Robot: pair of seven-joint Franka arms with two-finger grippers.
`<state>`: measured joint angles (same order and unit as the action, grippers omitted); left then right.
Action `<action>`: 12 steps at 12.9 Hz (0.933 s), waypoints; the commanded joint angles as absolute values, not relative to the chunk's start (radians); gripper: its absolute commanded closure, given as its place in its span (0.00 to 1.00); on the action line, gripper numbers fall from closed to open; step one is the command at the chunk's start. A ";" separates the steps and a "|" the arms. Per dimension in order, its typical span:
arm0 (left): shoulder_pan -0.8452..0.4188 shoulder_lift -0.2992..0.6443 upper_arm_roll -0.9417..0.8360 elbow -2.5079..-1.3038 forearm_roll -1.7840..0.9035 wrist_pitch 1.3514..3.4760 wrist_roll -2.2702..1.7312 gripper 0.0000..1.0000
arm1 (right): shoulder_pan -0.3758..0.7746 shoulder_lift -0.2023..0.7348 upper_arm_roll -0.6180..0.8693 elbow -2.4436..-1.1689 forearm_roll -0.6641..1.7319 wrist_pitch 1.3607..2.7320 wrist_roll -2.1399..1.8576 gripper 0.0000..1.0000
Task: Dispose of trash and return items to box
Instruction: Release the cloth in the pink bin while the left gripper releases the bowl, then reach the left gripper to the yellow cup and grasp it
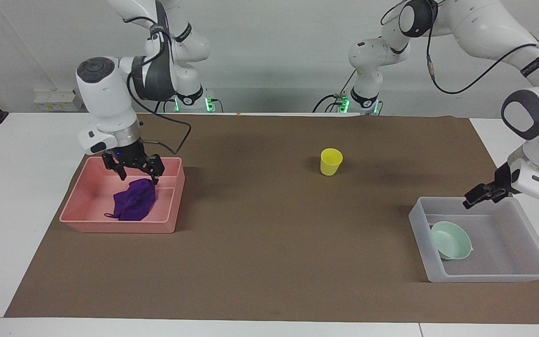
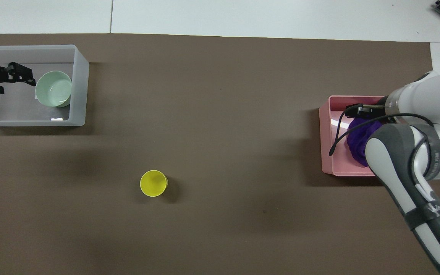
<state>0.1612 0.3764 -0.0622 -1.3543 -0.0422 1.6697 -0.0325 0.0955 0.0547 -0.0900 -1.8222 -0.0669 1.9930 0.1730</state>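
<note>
Facing view, starting at the right gripper (image 1: 138, 174): hangs with fingers spread wide and nothing between them, directly over the purple rag (image 1: 134, 203). Grips nothing, so no load on that arm. Lies crumpled, the rag, on the floor of the pink tray (image 1: 115, 228), thin loop trailing at the edge farther from the robots. Reads as trash disposed of, with the tray serving as the bin at the right arm's end of the table.

At the left gripper (image 1: 480, 195): held up over the inside of the box, fingers parted in the overhead view and likewise holding nothing. Sits apart from the mint bowl (image 1: 451, 239), with a clear gap below the tips. Rests inside the translucent box (image 1: 484, 276), the bowl, tilted close to the wall toward the right arm's end. Counts as one item returned.

Out on the brown mat (image 1: 260, 262): stands upright and untouched, the yellow cup (image 1: 331, 161), well apart from both grippers, between tray and box and nearer to the robots than the box. Probably next for the left arm, being nearer that side and to the box; calls for a rim or side pinch, with a light cup apt to tip.
</note>
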 commanded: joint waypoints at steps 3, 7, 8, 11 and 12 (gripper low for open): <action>-0.006 0.146 -0.051 -1.624 -0.110 1.616 -0.153 0.00 | 0.074 -0.020 -0.078 -1.681 -0.069 1.751 0.135 0.00; -0.178 0.014 -0.052 -1.932 -0.121 1.843 -0.302 0.00 | 0.067 -0.048 -0.084 -1.605 -0.063 1.602 0.091 0.00; -0.225 0.014 -0.052 -1.977 -0.121 1.870 -0.313 0.00 | 0.061 -0.045 -0.084 -1.595 -0.063 1.597 0.089 0.00; -0.342 0.014 -0.052 -2.159 -0.123 2.056 -0.362 0.00 | 0.067 -0.057 -0.084 -1.614 -0.057 1.548 0.080 0.00; -0.369 0.014 -0.051 -2.201 -0.123 2.097 -0.376 0.00 | 0.069 -0.058 -0.084 -1.615 -0.057 1.552 0.086 0.00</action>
